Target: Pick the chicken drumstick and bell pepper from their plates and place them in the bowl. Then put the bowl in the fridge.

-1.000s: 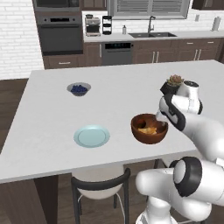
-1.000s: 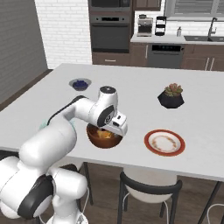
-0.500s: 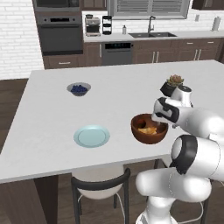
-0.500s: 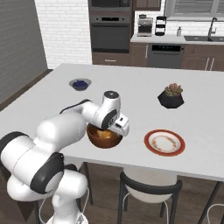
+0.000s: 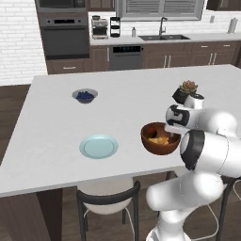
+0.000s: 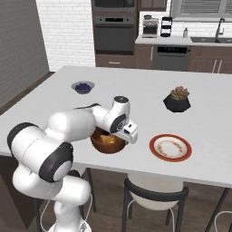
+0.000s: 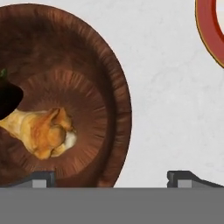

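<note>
The dark reddish-brown wooden bowl [image 5: 160,139] [image 6: 108,142] [image 7: 65,87] stands near the counter's front edge. The golden chicken drumstick [image 7: 41,131] lies in it. A dark, shadowed shape with a green tip, seemingly the bell pepper [image 7: 8,98], sits at the bowl's inner wall. My gripper [image 7: 113,179] [image 5: 172,127] [image 6: 128,135] is open at the bowl's right side, and the bowl's rim passes between its fingertips [image 7: 43,178]. The light blue plate [image 5: 98,146] and the red-rimmed white plate [image 6: 171,147] [image 7: 212,30] are bare. The fridge is out of view.
A small grey bowl of blue berries [image 5: 85,96] [image 6: 83,86] stands further back on the white counter [image 5: 56,127]. A dark plant pot [image 5: 184,92] [image 6: 176,100] sits behind the wooden bowl. A stool [image 5: 108,197] [image 6: 154,195] is tucked under the counter's front edge.
The arm's elbow and forearm have swung round while the hand stayed at the bowl's right rim, a little lower. The bowl and both plates have not moved.
</note>
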